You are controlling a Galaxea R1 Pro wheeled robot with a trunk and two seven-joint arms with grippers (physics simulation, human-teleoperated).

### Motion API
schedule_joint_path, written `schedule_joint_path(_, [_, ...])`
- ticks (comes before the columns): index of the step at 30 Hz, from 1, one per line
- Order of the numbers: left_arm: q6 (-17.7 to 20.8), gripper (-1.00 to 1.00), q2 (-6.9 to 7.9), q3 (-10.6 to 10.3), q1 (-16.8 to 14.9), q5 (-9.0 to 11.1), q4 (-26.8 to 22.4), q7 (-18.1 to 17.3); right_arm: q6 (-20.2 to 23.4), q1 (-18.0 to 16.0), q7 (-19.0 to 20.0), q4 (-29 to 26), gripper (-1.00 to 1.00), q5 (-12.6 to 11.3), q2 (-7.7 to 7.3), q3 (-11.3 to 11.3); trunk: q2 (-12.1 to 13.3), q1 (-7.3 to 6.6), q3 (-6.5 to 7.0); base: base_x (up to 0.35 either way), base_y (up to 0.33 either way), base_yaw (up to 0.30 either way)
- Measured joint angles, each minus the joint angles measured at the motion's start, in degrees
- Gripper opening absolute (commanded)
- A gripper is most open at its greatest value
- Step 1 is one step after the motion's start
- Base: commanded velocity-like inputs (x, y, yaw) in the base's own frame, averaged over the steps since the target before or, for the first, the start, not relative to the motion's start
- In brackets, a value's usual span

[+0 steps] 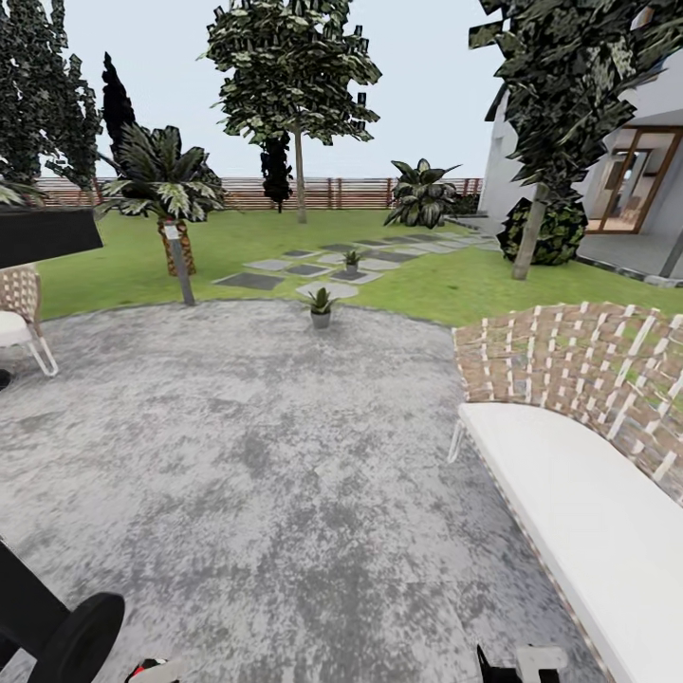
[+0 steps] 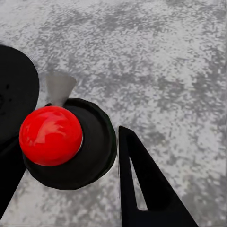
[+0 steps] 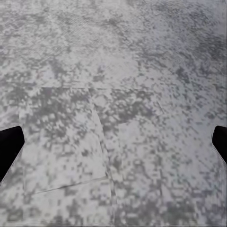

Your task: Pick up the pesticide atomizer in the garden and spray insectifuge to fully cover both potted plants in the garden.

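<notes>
Red cap of the atomizer (image 2: 51,135) sits at lower left in the left wrist view, held by the left gripper (image 2: 71,161), ready to spray. Both plants (image 1: 321,307) (image 1: 352,262) wait upper centre. Right gripper (image 3: 113,142) is wide, empty

Flat even daylight, pale overcast sky (image 1: 427,85), no clear sun direction, almost no cast shadows. Paving (image 1: 266,455) below both grippers renders blotchy and pixelated. Glossy highlight on red ball (image 2: 51,135) beside left gripper fingers (image 2: 146,189). Tree foliage (image 1: 285,66) jagged.
</notes>
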Motion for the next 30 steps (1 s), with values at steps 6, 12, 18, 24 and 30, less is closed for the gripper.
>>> schedule_joint_path(6, [0.0,-1.0,0.0,0.0,0.0,0.0,-0.01,0.0,0.01,0.0,0.03,0.0,1.0,0.05,0.0,0.02,0.0,0.0,0.0,0.337,0.052,0.0])
schedule_joint_path(12, [0.0,-1.0,0.0,0.0,0.0,0.0,-0.01,0.0,0.01,0.0,0.05,0.0,1.0,0.05,0.0,0.01,0.0,0.0,0.0,0.337,0.082,0.0])
schedule_joint_path(18, [0.0,-1.0,0.0,0.0,0.0,0.0,-0.01,0.0,0.01,0.0,0.05,0.0,1.0,0.05,0.0,0.03,0.0,0.0,0.0,0.337,0.078,0.0])
schedule_joint_path(24, [0.0,-1.0,0.0,0.0,0.0,0.0,0.0,0.0,0.0,0.0,0.05,0.0,1.0,0.08,0.0,0.02,0.0,0.0,0.0,0.337,0.013,0.0])
schedule_joint_path(30, [0.0,-1.0,0.0,0.0,0.0,0.0,0.0,0.0,0.0,0.0,0.05,0.0,1.0,0.13,0.0,0.08,0.0,0.0,0.0,0.337,0.001,0.0])
